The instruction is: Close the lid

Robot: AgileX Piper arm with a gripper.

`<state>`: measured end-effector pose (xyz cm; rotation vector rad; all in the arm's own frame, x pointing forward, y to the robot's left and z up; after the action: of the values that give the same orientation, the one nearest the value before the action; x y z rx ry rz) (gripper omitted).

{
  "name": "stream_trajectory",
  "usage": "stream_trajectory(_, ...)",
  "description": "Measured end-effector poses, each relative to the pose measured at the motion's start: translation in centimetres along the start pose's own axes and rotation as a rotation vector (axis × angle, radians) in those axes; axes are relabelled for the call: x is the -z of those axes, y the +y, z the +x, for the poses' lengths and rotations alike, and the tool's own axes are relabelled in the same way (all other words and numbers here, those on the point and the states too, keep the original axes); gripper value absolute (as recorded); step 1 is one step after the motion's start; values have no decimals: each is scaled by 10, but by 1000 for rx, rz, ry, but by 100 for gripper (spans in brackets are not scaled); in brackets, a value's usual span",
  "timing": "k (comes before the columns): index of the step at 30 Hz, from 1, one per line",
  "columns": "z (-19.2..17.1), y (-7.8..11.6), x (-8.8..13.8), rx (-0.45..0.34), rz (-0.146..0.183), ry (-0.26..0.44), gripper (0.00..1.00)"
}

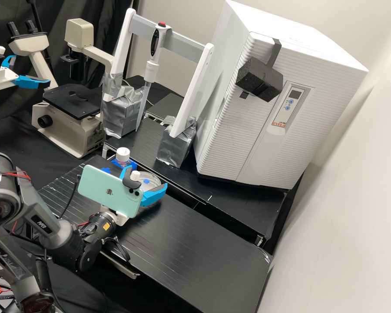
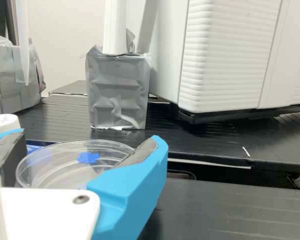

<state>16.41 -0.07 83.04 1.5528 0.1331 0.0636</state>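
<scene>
- High view: the hand [image 1: 146, 178] is over the far side of the black desk [image 1: 204, 252], its blue fingers wide apart, with the clear round lid [image 1: 151, 179] held between them.
- Wrist view: the dark pads [image 2: 140, 152] of the hand [image 2: 88, 140] are at opposite sides of the lid's rim, so the grip spans it from edge to edge.
- The lid lies about level, a small blue mark [image 2: 88, 158] near its middle; I cannot tell whether its underside meets anything below.
- A pale green phone [image 1: 111, 191] is mounted on the arm, just behind the fingers, and tilted.
- Near the lid stands a bottle with a white cap [image 1: 122, 154], in a blue holder [image 1: 117, 162].
- Beyond the desk, on a black platform [image 1: 243, 211], stand a big white cabinet [image 1: 265, 134] and, beside it, a white frame [image 1: 193, 89] with its feet in silver-wrapped blocks [image 1: 176, 145] and a pipette [image 1: 154, 48] hanging upright at its crossbar.
- A beige microscope [image 1: 69, 126] is beside that frame.
</scene>
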Motion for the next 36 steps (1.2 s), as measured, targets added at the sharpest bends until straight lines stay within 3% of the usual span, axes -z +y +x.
stream_trajectory(20,-3,3,-5,-7,0,-25,0)
stream_trajectory(21,-3,3,-5,-6,0,-25,100)
stream_trajectory(36,-2,1,-7,11,13,-30,100)
